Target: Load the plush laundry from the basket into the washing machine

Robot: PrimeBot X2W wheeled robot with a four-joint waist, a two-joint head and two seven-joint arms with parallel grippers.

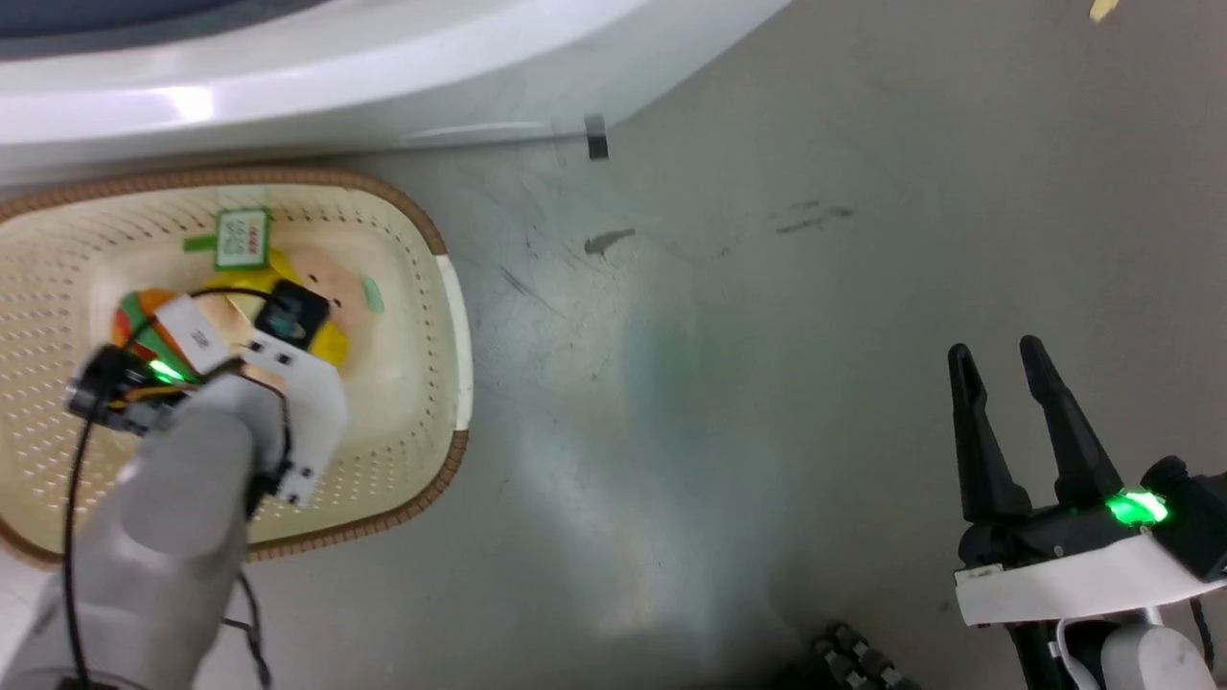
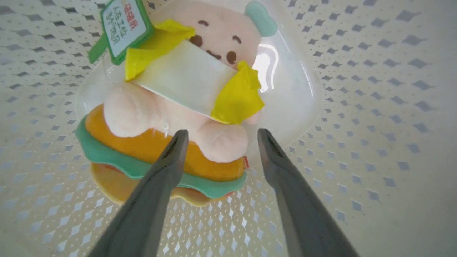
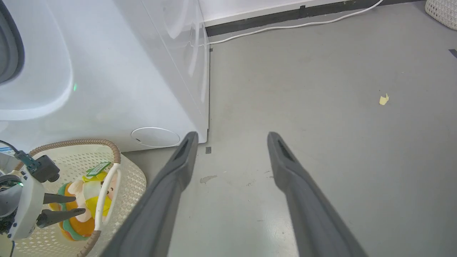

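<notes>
The plush (image 2: 185, 107) lies face up in the basket (image 2: 357, 89), on the smooth middle of its bottom; a green tag (image 2: 125, 25) sticks out beside its head, and it hugs a burger of orange, green and red layers. The left jaws are down inside the basket, wide open, with nothing held. In the left wrist view one finger (image 2: 167, 160) lies over the orange bun just beside a pale foot, and the other reaches past the plush's side over the perforated bottom, so the foot sits between the two tips; whether either finger touches the plush I cannot tell. In the head view the left wrist covers part of the plush; the head and tag show beyond it.

The basket stands on the grey floor (image 1: 767, 287), close against the front of the washer (image 1: 288, 86); its rim is brown, and a white handle (image 1: 460, 326) faces the open floor. The right jaws are well apart from the basket, at the lower right of the head view, over the floor; their fingers (image 1: 978, 431) stand apart with a clear gap and grip nothing. The right wrist view looks past them at the washer's corner, a round flap (image 3: 155, 137) low on its front, a white cable (image 3: 285, 26) along the wall and a yellow scrap (image 3: 383, 100) on the floor.
</notes>
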